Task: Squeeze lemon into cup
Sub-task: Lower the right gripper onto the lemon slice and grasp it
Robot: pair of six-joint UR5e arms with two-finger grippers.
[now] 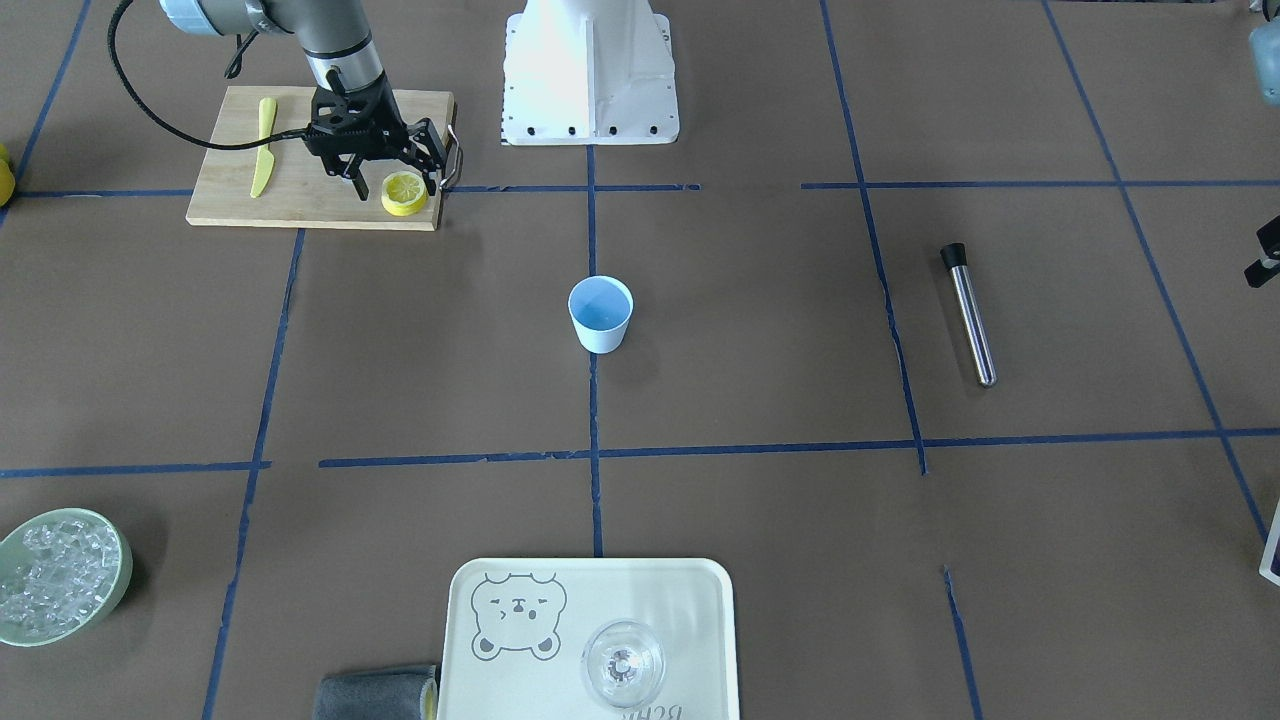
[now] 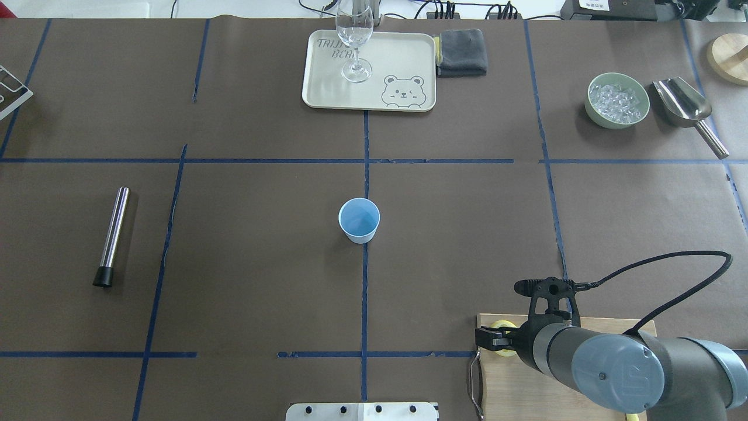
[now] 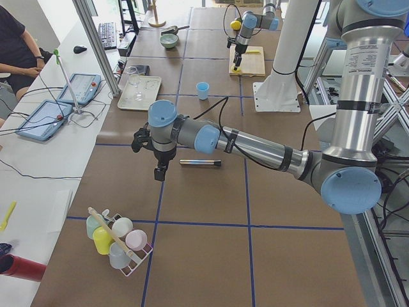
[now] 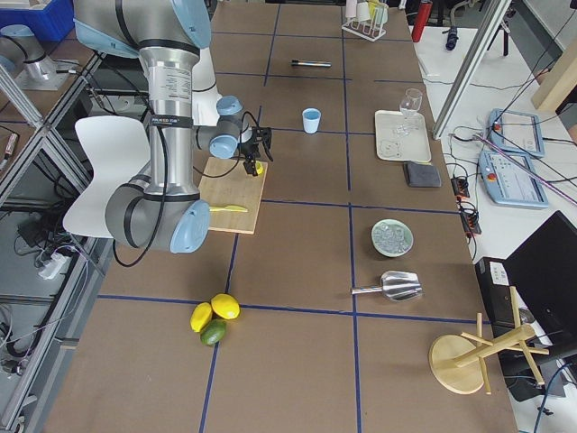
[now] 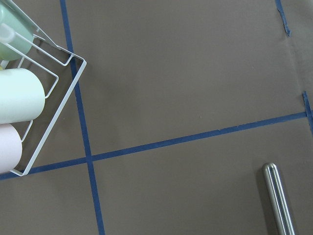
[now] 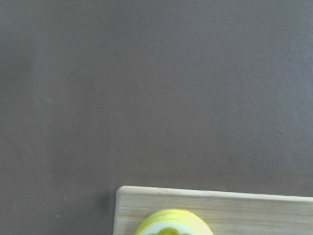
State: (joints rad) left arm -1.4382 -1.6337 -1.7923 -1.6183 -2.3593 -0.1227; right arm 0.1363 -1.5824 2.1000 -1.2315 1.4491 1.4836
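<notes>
Evidently readying a pickup, the right gripper (image 1: 396, 182) straddles the lemon (image 1: 405, 193) wide open, holding nothing, on the board (image 1: 310, 195) at the cup's (image 2: 359, 219) overhead four o'clock

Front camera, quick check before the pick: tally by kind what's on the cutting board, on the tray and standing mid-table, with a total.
Lemon slice: 1, on the cutting board
Yellow knife: 1, on the cutting board
Blue cup: 1, mid-table
Clear glass: 1, on the tray
Total: 4
</notes>
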